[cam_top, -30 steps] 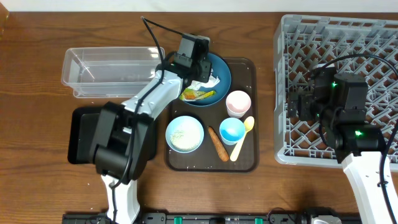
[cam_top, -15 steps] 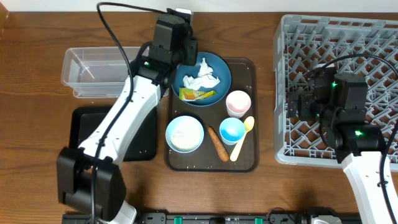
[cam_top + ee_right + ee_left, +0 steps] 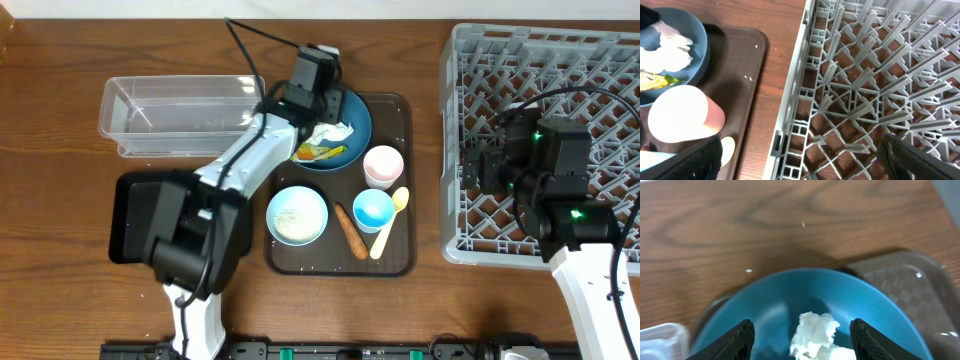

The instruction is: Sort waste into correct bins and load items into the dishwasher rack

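Note:
A crumpled white tissue (image 3: 815,336) lies in the dark-blue bowl (image 3: 770,297) beside a yellow-green wrapper (image 3: 318,152). My left gripper (image 3: 801,326) hovers over the bowl's far side (image 3: 322,112), open, with the tissue between its fingers (image 3: 735,341) and touching neither. On the brown tray sit the white bowl (image 3: 297,215) holding rice, an orange stick (image 3: 349,231), pink cup (image 3: 383,166), light-blue cup (image 3: 374,210) and yellow spoon (image 3: 391,220). My right gripper (image 3: 800,150) stands open and empty above the grey rack's (image 3: 865,75) left edge (image 3: 476,168).
The clear tub (image 3: 180,115) stands at the back left and the black tray (image 3: 135,215) lies in front of it, partly under my left arm. The brown serving tray (image 3: 400,255) lies between these bins and the rack (image 3: 560,60).
Half a second ago the left gripper was up at the back left of the bowl; it has come back over the bowl's far side. The tissue stays in the bowl. The right arm is unmoved.

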Tool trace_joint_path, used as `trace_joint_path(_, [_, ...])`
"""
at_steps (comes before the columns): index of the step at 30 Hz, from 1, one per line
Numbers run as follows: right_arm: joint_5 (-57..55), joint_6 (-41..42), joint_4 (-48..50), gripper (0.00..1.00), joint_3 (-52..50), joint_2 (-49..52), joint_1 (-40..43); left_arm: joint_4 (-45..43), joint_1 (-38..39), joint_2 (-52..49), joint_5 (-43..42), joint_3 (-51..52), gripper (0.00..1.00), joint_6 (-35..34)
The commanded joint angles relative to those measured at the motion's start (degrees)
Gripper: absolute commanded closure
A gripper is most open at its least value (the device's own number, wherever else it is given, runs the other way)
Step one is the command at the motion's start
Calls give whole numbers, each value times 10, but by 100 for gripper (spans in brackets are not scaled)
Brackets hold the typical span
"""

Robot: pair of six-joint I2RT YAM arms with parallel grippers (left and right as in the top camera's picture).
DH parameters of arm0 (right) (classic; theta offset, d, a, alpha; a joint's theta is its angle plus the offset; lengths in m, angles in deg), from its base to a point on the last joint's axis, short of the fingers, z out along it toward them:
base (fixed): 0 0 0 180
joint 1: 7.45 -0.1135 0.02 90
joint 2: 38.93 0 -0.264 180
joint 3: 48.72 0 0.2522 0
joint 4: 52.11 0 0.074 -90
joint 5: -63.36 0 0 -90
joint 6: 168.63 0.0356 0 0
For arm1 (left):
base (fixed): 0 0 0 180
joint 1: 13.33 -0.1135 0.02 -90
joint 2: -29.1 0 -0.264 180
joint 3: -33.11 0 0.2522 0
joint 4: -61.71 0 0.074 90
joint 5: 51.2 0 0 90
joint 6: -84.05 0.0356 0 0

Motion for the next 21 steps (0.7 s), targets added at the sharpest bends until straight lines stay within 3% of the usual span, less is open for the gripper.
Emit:
trace_joint_path(1, [4,7,-3,1,13,3,2,-4,3,-26,9,1,36,3])
trace_joint_path(3, [4,7,-4,1,13,3,2,-2,3,-33,9,1,37,3])
trace_joint_path(4, [4,7,-3,1,13,3,2,0,3,-34,9,1,42,3])
trace_joint_path(9, [4,7,-3,1,13,3,2,0,4,-24,9,1,87,3])
trace_joint_path(10, [4,7,-3,1,13,3,2,0,4,-18,9,1,92,4])
trace_joint_path(21, [4,7,-4,1,13,3,2,66,-19,134,61,1,94,7])
